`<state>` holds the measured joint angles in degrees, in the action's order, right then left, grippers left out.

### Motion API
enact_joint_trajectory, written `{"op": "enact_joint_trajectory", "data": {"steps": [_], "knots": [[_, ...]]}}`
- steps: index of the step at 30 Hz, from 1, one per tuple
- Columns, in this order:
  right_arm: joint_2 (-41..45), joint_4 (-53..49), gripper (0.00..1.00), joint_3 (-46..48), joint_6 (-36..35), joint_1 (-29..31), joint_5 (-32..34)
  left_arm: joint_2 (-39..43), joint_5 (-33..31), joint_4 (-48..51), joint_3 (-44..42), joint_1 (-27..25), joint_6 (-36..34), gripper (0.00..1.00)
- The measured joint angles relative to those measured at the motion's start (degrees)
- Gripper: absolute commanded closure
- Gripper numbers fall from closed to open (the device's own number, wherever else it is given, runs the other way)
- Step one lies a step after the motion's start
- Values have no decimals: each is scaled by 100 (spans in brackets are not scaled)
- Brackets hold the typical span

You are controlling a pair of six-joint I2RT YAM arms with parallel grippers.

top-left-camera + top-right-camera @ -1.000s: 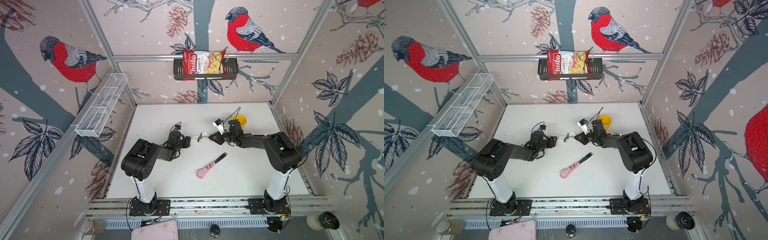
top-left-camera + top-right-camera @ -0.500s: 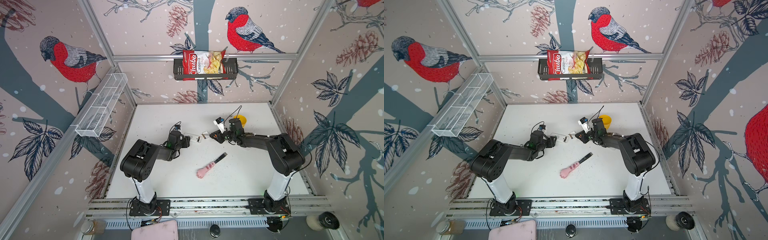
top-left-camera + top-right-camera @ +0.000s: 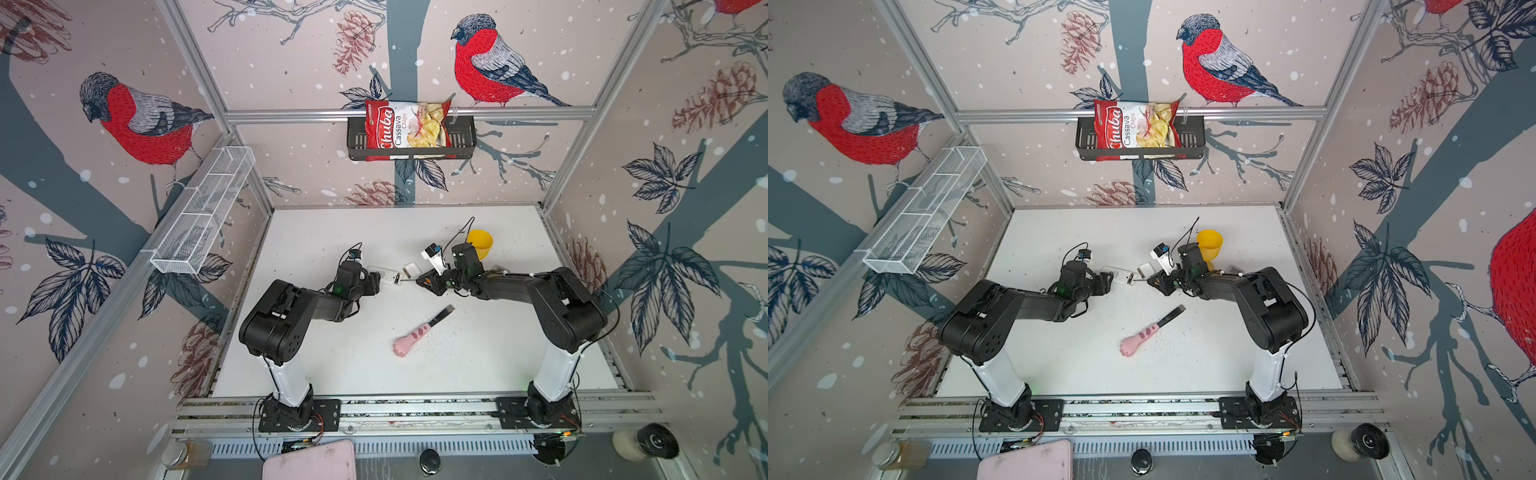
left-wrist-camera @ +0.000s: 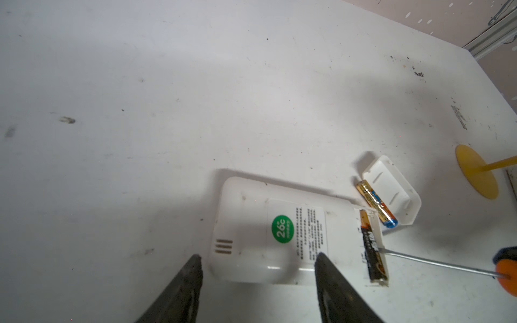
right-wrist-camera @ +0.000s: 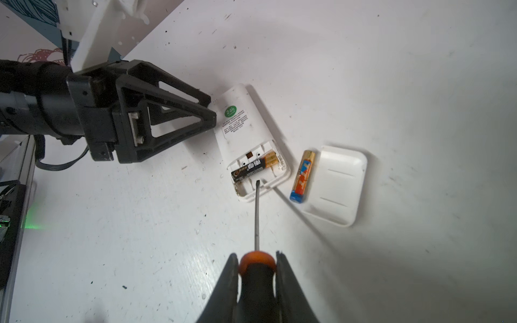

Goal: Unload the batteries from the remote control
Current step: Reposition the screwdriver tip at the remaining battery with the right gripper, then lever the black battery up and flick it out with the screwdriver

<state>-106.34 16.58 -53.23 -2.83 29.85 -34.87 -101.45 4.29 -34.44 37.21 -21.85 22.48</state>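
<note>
The left arm's jaws stand open with nothing between them, their tips at the long side of the white plastic remote control [image 5: 246, 131]; I cannot tell whether they touch it. The remote lies face down on the white table [image 3: 324, 241], its battery compartment uncovered at the end away from the round green sticker [image 5: 231, 111]. One black battery with a gold end [image 5: 250, 168] sits in the compartment. A second, gold, orange and blue battery [image 5: 303, 176] lies on the table between the remote and the loose white battery cover [image 5: 337, 184], against the cover's edge. The right arm's jaws are closed on the handle of the orange-and-black-handled screwdriver [image 5: 256, 223], whose tip reaches into the open compartment just beside the black battery. Behind that arm stands a yellow plastic cup [image 3: 480, 245].
</note>
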Motion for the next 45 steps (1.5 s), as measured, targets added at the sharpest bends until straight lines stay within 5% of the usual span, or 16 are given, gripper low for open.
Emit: {"op": "enact_joint_trajectory", "data": {"steps": [45], "knots": [[-278,297,100,-494,267,-79,-4,-35,37,-83,-46,0,4,37]]}}
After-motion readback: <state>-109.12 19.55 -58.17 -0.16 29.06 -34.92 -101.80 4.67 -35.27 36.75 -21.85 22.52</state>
